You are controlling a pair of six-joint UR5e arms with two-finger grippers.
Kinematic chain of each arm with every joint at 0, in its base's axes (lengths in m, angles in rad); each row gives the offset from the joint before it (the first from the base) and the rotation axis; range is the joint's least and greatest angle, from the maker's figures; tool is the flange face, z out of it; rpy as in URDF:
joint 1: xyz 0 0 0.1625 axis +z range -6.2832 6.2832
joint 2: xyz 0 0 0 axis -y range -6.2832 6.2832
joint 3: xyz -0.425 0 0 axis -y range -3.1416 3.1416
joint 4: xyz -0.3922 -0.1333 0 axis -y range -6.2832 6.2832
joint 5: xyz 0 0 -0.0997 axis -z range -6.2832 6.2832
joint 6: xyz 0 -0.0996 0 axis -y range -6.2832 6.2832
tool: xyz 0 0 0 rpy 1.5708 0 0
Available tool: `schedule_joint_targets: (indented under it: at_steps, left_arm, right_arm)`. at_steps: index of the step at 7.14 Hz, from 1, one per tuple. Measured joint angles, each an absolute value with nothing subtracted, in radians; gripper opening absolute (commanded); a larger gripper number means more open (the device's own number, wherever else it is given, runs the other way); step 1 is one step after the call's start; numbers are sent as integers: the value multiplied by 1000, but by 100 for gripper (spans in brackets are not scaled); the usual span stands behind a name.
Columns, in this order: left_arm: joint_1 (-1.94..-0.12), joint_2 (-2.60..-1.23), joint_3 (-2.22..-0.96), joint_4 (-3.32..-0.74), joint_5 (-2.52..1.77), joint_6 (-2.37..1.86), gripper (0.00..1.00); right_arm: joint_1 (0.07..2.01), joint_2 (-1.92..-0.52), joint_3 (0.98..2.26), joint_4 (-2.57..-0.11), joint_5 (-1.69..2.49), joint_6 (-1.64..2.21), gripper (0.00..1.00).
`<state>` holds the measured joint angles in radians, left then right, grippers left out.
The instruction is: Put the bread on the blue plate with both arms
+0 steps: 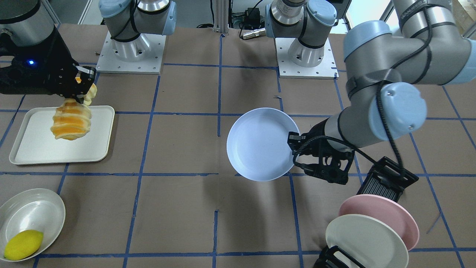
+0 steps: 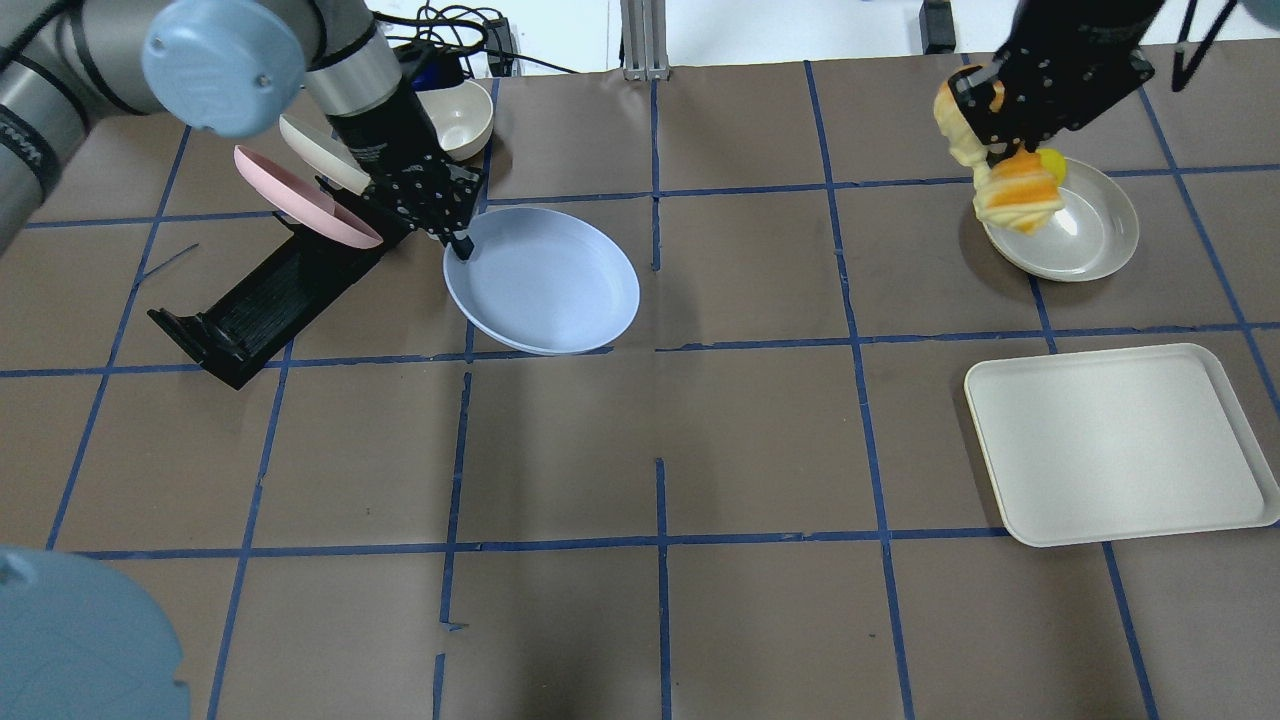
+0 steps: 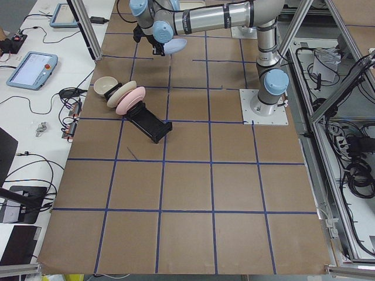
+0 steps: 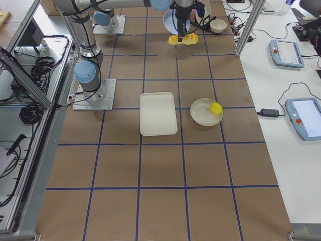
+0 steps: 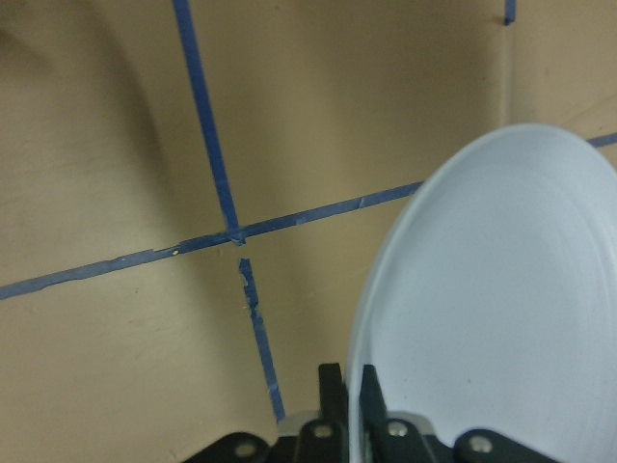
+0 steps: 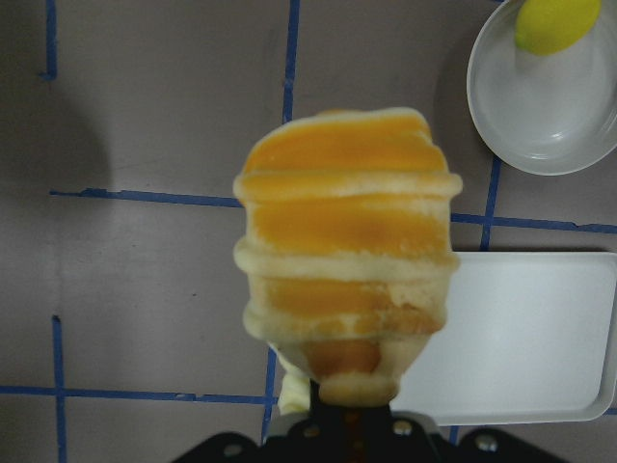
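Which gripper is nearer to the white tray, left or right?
Right. The right gripper, holding the bread, hangs in the air near the white tray; the left gripper grips the blue plate's rim, far across the table.

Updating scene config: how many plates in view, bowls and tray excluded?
3. The blue plate is held by the left end effector; the pink plate and the white plate stand in the black rack. None seem hidden.
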<state>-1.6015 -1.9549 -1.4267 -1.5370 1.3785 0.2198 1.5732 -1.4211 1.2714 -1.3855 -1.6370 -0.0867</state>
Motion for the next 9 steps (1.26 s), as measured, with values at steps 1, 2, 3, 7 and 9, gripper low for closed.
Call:
schedule_joint_targets:
  at_steps: [1, 2, 3, 7, 9]
  left_arm:
    - [-1625, -1961, -1475, -1447, 1378, 212, 12]
    - [-1638, -1968, -1521, -1361, 1377, 209, 12]
    - [-1654, -1982, -1555, -1279, 1377, 208, 12]
    - [-1722, -2066, -1580, -1097, 1377, 162, 21]
    - [-1725, -2069, -1592, -1085, 1377, 160, 71]
  right_arm:
    - [1618, -1373, 1186, -1330, -1640, -43, 0]
    - [1639, -1344, 1140, -1300, -1643, -23, 0]
    - [1648, -1331, 1121, -1285, -1645, -14, 0]
    - [1652, -1324, 1116, -1278, -1647, -11, 0]
    - [1652, -1323, 1119, -1278, -1647, -11, 0]
